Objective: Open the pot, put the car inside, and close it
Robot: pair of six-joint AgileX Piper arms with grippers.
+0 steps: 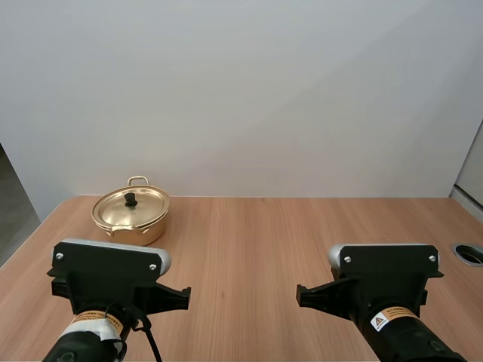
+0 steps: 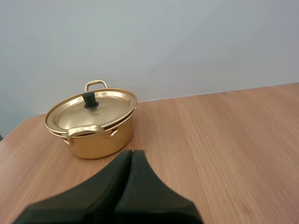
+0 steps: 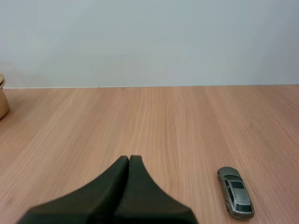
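Note:
A golden pot (image 1: 130, 219) stands at the back left of the wooden table (image 1: 256, 241), its lid (image 1: 130, 205) on and a black knob on top. In the left wrist view the pot (image 2: 96, 140) is just ahead of my left gripper (image 2: 131, 155), whose fingers lie together as one dark wedge, holding nothing. A small grey toy car (image 3: 236, 192) lies on the table a little to the side of my right gripper (image 3: 129, 159), which is shut on nothing as well. The pot's edge (image 3: 2, 100) shows far off on the gripper's other side.
A white wall stands behind the table's far edge. A round cable hole (image 1: 469, 253) sits in the table near its right edge. Bare wood lies between the pot and the car.

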